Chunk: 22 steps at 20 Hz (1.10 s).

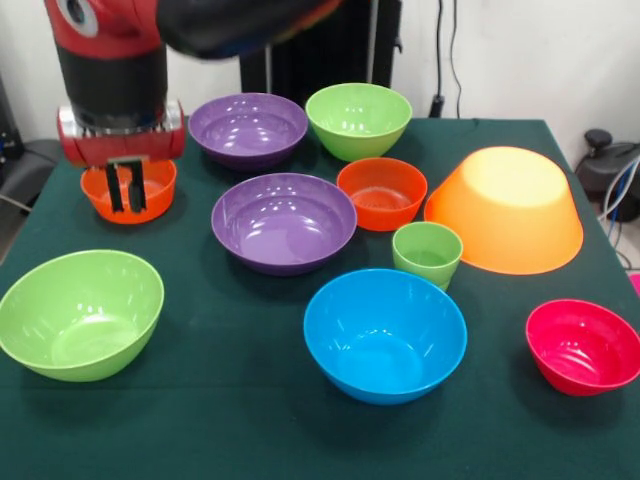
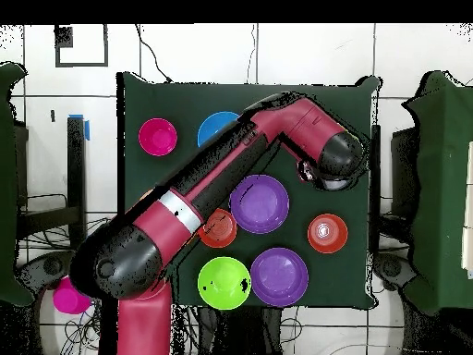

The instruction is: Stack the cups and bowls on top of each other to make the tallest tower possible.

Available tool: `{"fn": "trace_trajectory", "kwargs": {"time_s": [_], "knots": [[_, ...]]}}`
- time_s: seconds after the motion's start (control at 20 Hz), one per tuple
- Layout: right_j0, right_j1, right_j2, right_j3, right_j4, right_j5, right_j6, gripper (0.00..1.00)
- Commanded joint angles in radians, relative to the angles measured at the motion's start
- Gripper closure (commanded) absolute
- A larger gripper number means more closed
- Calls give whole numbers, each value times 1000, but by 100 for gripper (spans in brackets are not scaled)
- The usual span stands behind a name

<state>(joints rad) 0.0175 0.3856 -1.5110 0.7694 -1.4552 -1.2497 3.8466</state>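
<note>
The hand (image 1: 127, 187) hangs over the cloth in front of a small orange-red bowl (image 1: 128, 192) near the desk's (image 1: 250, 440) far left corner in the front view, its two black fingers (image 1: 116, 188) a narrow gap apart and seemingly holding nothing, not yet lined up to take the rim. Nothing is stacked yet: the bowls sit apart, the orange-yellow bowl (image 1: 508, 208) upturned, perhaps as a base. The one cup (image 1: 427, 254) stands mid-desk. Open cloth remains along the near edge.

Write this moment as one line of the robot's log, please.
pincer: open, over cloth in front of small orange-red bowl | holding: nothing | green cup: upright, unstacked | orange-yellow bowl: upside down | tower: not started
</note>
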Motion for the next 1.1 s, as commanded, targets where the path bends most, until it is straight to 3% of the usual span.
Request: {"fn": "trace_trajectory", "kwargs": {"time_s": [0.05,0.5,0.75,1.1], "knots": [[-1,-68,57,-5,-2,-94,300,100],[8,-66,55,27,7,-93,271,100],[8,-15,73,12,40,-18,266,100],[2,18,63,6,38,5,281,100]]}}
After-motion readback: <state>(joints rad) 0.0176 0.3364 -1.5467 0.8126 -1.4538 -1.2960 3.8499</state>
